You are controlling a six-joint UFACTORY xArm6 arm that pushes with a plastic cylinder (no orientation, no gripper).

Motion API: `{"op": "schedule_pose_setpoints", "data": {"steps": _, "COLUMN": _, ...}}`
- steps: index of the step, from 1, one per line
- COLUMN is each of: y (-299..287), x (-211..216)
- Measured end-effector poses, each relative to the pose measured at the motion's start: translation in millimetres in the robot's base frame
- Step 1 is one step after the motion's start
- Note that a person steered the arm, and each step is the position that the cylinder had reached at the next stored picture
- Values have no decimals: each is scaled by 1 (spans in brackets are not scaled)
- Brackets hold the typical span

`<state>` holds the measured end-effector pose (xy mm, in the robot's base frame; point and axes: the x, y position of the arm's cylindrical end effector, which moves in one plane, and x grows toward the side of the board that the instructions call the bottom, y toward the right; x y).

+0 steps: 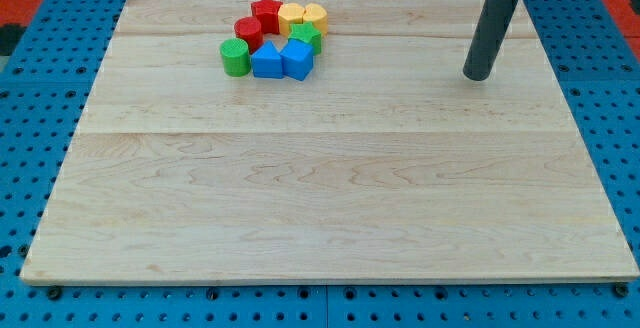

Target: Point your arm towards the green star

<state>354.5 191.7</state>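
The green star (306, 36) sits in a tight cluster of blocks near the view's top, left of centre. Around it are a red star (266, 10), a red cylinder (248, 32), two yellow blocks (291, 16) (315, 15), a green cylinder (235, 57), a blue block (267, 60) and a blue cube (298, 60). My tip (479, 75) rests on the wooden board far to the view's right of the cluster, touching no block.
The wooden board (320, 188) lies on a blue pegboard table (40, 78). The dark rod (490, 28) rises from the tip toward the view's top right.
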Motion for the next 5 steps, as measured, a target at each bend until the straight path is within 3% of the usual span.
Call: {"op": "schedule_pose_setpoints", "data": {"steps": 5, "y": 11, "x": -1}}
